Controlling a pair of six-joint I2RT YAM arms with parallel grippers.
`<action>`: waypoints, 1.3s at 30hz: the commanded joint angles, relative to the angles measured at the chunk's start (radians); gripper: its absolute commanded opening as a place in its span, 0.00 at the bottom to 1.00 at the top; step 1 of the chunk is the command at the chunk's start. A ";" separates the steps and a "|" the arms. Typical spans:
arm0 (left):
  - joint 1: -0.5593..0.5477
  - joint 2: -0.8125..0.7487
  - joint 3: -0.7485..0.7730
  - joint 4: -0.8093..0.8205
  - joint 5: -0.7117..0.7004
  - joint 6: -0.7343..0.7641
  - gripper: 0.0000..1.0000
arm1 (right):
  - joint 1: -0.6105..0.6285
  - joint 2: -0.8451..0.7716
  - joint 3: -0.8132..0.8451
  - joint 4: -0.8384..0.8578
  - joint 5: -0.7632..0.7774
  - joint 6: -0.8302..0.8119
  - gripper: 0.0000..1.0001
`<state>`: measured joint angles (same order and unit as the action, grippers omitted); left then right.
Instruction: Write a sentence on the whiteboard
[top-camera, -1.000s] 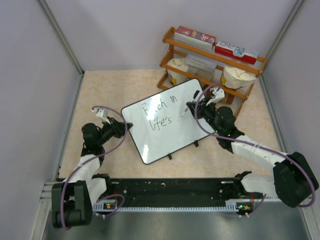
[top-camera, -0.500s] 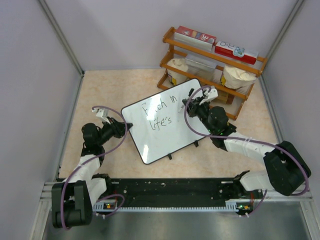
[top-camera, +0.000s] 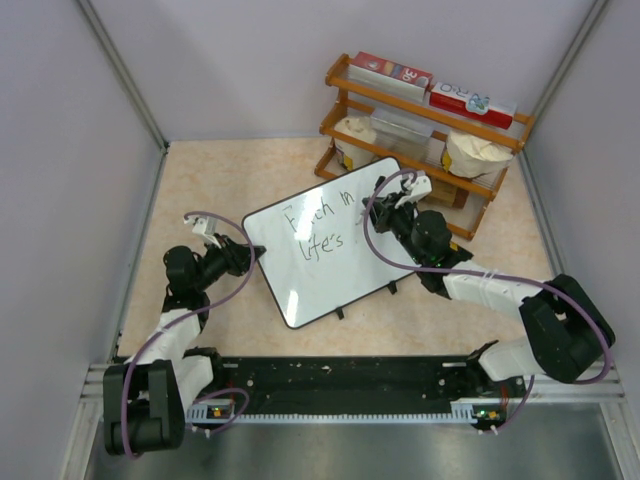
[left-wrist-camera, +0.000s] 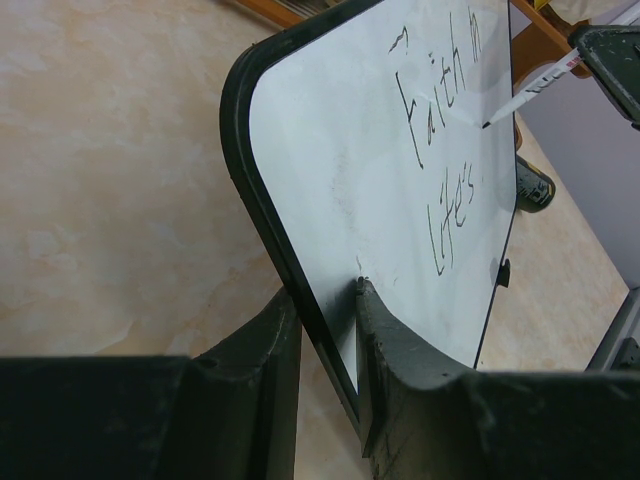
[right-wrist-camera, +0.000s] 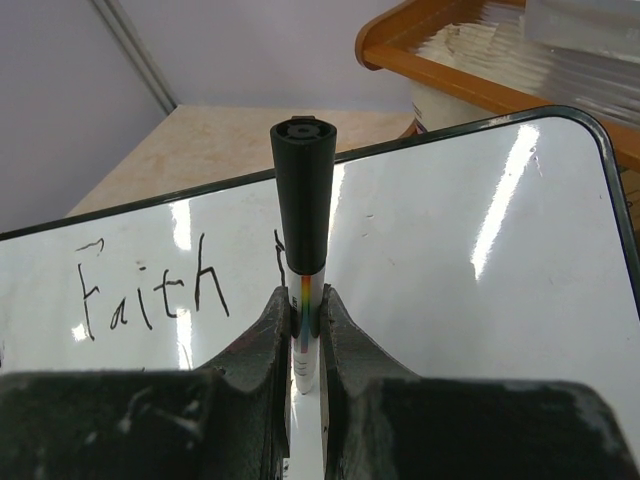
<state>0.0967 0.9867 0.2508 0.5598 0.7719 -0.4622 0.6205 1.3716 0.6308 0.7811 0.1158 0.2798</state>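
The whiteboard (top-camera: 330, 280) lies tilted at mid-table, its far edge raised. My left gripper (top-camera: 248, 256) is shut on its black rim (left-wrist-camera: 262, 200); in the left wrist view the gripper (left-wrist-camera: 328, 310) has one finger under the board and one on its white face. The sentence (top-camera: 318, 228) reads "Faith in" over "life's" in black. My right gripper (top-camera: 388, 212) is over the board's far right part, shut on a white marker (right-wrist-camera: 303, 190) with a black end. The marker's tip (left-wrist-camera: 487, 124) is at the board just below "in"; whether it touches, I cannot tell.
A wooden rack (top-camera: 425, 125) with boxes and white bowls stands just behind the board's far corner and my right gripper. Small black feet (top-camera: 391, 288) stick out along the board's near right edge. Grey walls close in both sides of the table.
The right gripper carried the marker from beside "life's" toward the board's far edge, near "in". The left gripper and the board stayed put.
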 joint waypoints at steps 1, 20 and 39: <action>-0.005 0.015 0.002 -0.012 -0.023 0.082 0.00 | 0.021 0.004 0.043 0.040 -0.008 -0.001 0.00; -0.003 0.015 0.002 -0.012 -0.023 0.082 0.00 | 0.030 -0.012 0.006 -0.022 -0.016 0.018 0.00; -0.003 0.015 0.002 -0.012 -0.022 0.083 0.00 | 0.030 -0.031 -0.014 -0.052 0.036 0.009 0.00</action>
<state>0.0967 0.9867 0.2508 0.5602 0.7734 -0.4622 0.6373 1.3621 0.6151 0.7444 0.1116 0.2916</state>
